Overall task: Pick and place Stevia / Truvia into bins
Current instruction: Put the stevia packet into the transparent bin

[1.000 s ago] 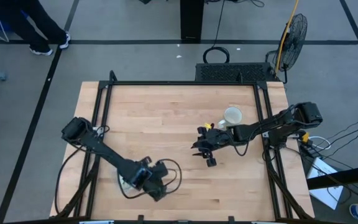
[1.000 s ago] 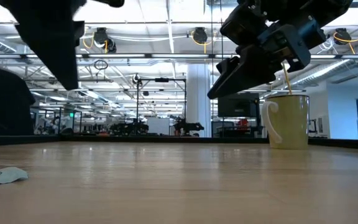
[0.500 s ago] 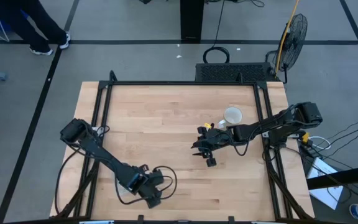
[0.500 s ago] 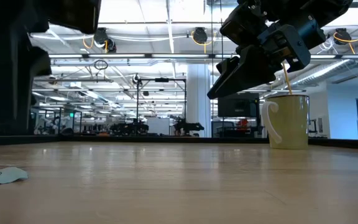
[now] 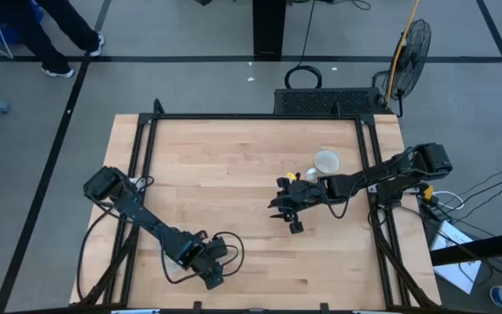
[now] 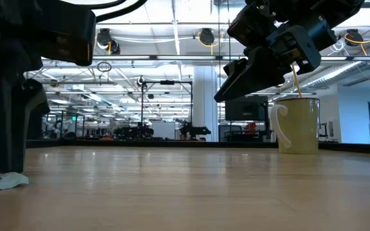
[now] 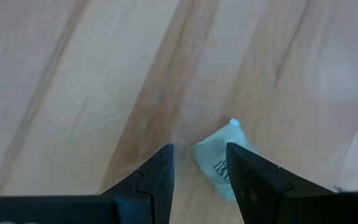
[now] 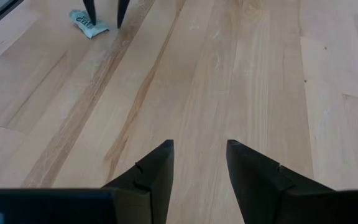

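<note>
The Stevia / Truvia packet, pale green and white with dark print, lies flat on the wooden table near its front-left corner. In the left wrist view its long axis runs slantwise, one short end pointing away from the left gripper, the other passing behind a finger. In the low view it looks slightly crumpled, though that view is too shallow to be sure. The left gripper stands low over the packet, fingers apart, with the packet partly between their tips and nothing clamped. The right gripper hangs above the table's middle right, fingers apart and empty. Just beside it stands a cream mug.
</note>
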You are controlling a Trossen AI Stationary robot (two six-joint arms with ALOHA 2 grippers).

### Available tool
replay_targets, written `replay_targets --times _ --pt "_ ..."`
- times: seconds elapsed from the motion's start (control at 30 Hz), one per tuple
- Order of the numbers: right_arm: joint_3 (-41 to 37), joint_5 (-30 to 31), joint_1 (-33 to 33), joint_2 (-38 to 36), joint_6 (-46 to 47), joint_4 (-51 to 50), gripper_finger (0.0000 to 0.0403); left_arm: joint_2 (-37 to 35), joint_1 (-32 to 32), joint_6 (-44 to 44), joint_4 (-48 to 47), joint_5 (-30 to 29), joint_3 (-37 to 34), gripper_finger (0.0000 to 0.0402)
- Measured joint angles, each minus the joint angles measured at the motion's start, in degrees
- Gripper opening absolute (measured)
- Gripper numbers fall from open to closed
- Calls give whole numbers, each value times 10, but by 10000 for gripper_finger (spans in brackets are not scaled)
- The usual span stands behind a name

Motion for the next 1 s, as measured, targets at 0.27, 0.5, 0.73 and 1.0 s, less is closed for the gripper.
replay_targets --times 0.27,0.5,0.73,1.0 --pt "0 0 0 0 0 1 142 -2 0 14 25 2 -17 142" --pt "0 0 0 0 0 5 142 -2 1 77 20 10 -18 41" --pt "0 0 0 0 0 5 142 -47 0 73 6 20 -19 12" --pt "0 0 0 0 0 5 142 -173 -31 -33 -166 -33 -18 5"
